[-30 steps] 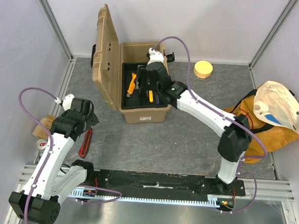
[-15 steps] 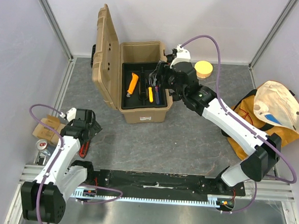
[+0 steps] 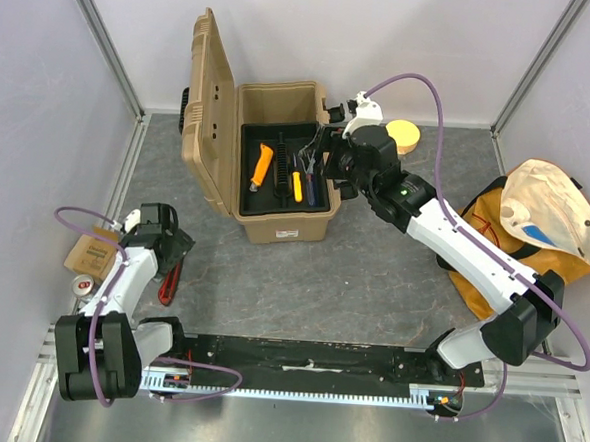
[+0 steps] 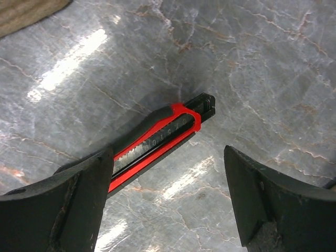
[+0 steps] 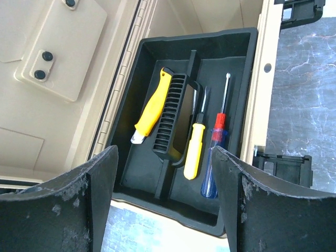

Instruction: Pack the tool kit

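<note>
While the table (image 3: pixel 372 276) carries everything, the toolbox (image 3: pixel 285 225) is the biggest thing on it. It stands at the far middle with its lid (image 3: pixel 210 106) swung up and open to the left. An orange-yellow bag (image 3: pixel 495 223) slumps at the right edge, well apart from the box.

The right gripper (image 5: pixel 163 155) hovers over the box's right rim. Its jaws are spread wide with nothing between them. The left gripper (image 4: pixel 168 152) hangs low over the table at the near left, jaws also wide apart and gripping nothing.

Inside the box sits the black tray (image 5: pixel 134 168), split by a ribbed handle (image 5: pixel 173 115). A yellow disc (image 3: pixel 401 136) lies behind the right arm, near the back wall.

A yellow cutter (image 5: pixel 149 107) lies in the tray's left compartment. A yellow screwdriver (image 5: pixel 195 149) and a blue one (image 5: pixel 216 152) with a red collar lie side by side in the right compartment.

A red knife (image 4: pixel 157 136) lies flat on the table outside the box. Its tip points out between the left fingers (image 4: pixel 79 205) and its rear runs under one of them.
</note>
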Motion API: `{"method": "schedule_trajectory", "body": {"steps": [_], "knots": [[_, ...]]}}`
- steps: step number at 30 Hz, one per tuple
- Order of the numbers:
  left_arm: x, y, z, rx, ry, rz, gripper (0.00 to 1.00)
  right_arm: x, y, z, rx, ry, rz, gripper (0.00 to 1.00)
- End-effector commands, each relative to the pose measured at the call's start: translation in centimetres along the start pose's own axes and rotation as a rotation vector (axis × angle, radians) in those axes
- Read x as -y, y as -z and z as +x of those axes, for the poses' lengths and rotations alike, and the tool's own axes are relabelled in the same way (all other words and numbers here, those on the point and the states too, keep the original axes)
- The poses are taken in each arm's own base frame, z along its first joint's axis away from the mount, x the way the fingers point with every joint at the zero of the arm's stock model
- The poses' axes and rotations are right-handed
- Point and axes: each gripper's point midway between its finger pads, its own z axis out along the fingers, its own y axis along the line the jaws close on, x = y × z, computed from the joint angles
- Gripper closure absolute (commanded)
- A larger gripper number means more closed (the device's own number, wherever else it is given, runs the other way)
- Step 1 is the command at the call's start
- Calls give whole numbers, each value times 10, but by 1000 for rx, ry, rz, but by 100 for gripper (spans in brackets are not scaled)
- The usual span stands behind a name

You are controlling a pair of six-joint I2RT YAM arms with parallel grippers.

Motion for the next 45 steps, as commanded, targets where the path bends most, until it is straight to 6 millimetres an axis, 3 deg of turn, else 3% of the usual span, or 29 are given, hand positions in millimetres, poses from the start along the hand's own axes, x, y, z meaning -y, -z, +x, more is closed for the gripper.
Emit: {"method": "schedule_trajectory", "body": {"steps": [1, 6, 10, 17, 21, 25, 30, 36, 45], "knots": [[24, -3, 26, -132, 91, 116, 10, -4, 9, -14, 43, -22, -29, 22], [50, 9, 37, -196, 172, 270, 11, -2, 9, -14, 46, -25, -27, 21], [68, 18, 31, -198, 196, 361, 13, 0, 10, -12, 42, -26, -25, 21], [56, 22, -8, -37, 11, 259, 13, 2, 11, -11, 40, -24, -28, 21], [46, 20, -12, -11, -59, 214, 14, 3, 11, -10, 37, -25, -30, 21], [42, 13, 0, -36, -97, 199, 14, 5, 10, -7, 28, -26, -30, 21], [38, -2, 22, -95, -75, 203, 7, 1, 12, -9, 27, -28, -54, 21], [47, -2, 32, -128, -84, 268, 7, 0, 16, -9, 26, -27, -64, 20], [39, -2, 64, -178, -164, 249, 9, 0, 11, -2, 2, -31, -76, 20]]}}
